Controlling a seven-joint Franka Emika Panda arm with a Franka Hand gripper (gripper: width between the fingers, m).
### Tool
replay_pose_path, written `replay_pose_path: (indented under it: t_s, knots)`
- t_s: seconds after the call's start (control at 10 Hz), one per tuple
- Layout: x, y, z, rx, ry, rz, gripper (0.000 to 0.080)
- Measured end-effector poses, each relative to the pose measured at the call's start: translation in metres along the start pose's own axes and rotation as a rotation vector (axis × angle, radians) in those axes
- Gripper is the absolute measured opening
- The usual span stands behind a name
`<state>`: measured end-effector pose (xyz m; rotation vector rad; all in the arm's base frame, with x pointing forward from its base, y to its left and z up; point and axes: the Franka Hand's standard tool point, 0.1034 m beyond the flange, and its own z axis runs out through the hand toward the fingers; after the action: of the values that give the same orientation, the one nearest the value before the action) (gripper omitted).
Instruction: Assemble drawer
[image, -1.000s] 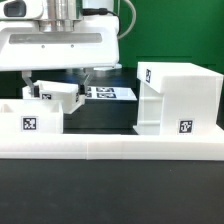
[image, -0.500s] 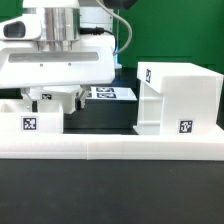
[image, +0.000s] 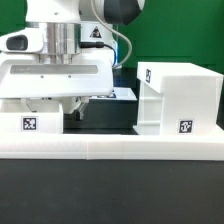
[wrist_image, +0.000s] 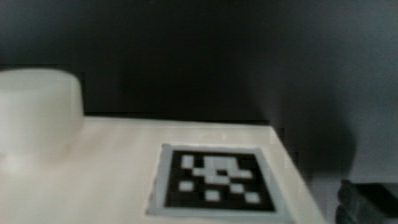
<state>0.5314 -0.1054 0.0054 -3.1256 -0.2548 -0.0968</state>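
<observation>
The drawer's tall white housing (image: 176, 95) stands at the exterior view's right, with tags on its top and front. A small white tray (image: 30, 120) with a tag sits at the exterior view's left. My gripper (image: 56, 106) hangs low right over this tray, its jaws apart and holding nothing; the tray's wall hides the left fingertip. The wrist view looks closely at a white tray face (wrist_image: 98, 165) with a tag (wrist_image: 214, 180) and a round white knob (wrist_image: 36, 110). A dark fingertip (wrist_image: 368, 196) shows at that view's edge.
A long low white rail (image: 110, 150) runs across the front of the black table. A strip of the marker board (image: 124, 93) shows behind the hand, between tray and housing. A green wall stands at the back.
The hand has come down over the left tray. It now hides most of the marker board. Tray and housing have not moved.
</observation>
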Motion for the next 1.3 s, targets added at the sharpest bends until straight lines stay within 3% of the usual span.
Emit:
replay_pose_path:
  t_s: [0.1,0.2,0.3,0.5,0.6,0.7,1.2,1.3]
  knots:
    - [0.0007,-0.0019,0.0001,0.0,0.0,-0.002,0.0619]
    - [0.0011,-0.0029,0.0001,0.0,0.0,-0.004,0.0436]
    - [0.0009,-0.0024,0.0001,0.0,0.0,-0.003,0.0436]
    - [0.0016,-0.0049,0.0003,0.003,0.0,-0.007,0.0106]
    - [0.0022,-0.0065,0.0004,0.004,0.0,-0.009,0.0106]
    - [0.0022,-0.0065,0.0004,0.005,0.0,-0.009,0.004]
    - [0.0027,-0.0075,-0.0007,0.003,0.0,-0.032,0.004]
    - [0.0039,-0.0119,-0.008,-0.001,0.006,-0.094,0.0041]
